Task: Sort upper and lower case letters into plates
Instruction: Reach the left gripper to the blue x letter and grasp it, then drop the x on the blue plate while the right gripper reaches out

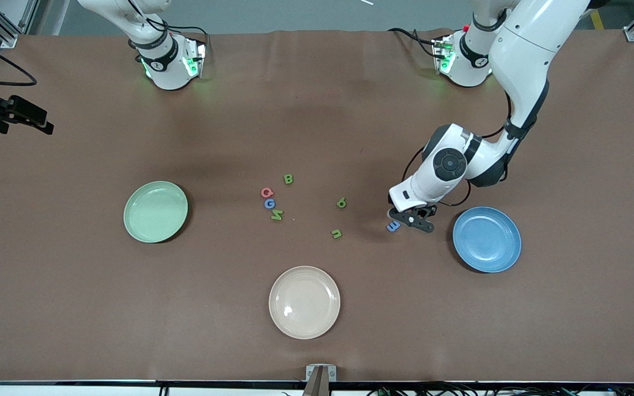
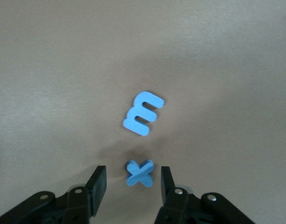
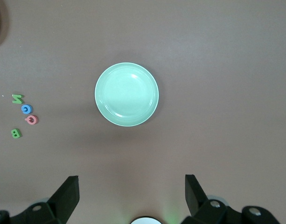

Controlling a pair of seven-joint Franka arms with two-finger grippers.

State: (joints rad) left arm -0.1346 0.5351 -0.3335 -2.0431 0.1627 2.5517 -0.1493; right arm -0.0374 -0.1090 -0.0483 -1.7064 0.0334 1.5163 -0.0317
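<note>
Reaching down low over the brown table (image 1: 75, 308), the left gripper (image 2: 132, 182) hangs with its jaws spread apart around a small blue x (image 2: 139, 172), one finger on each side of it and neither touching it, so it grips nothing. A blue m (image 2: 143, 113) lies just beside the x on the cloth. Both letters sit close to the blue plate (image 1: 486, 239), on the side of it toward the right arm's end of the table. The blue plate itself is bare. Taking that plate as the mark, a green g (image 1: 341, 203) and a green u (image 1: 337, 234) lie farther toward the right arm's end. Farther that way again is a cluster of four: a green B (image 1: 288, 179), a pink Q (image 1: 267, 192), a blue G (image 1: 269, 203) and a green N (image 1: 277, 215). The green plate (image 1: 156, 212) lies well apart from the blue one, toward the right arm's end of the table, also bare. A cream plate (image 1: 304, 302) sits between the two and nearer the front camera. The right gripper (image 3: 132, 193) waits high over the green plate, jaws wide open and holding nothing.
</note>
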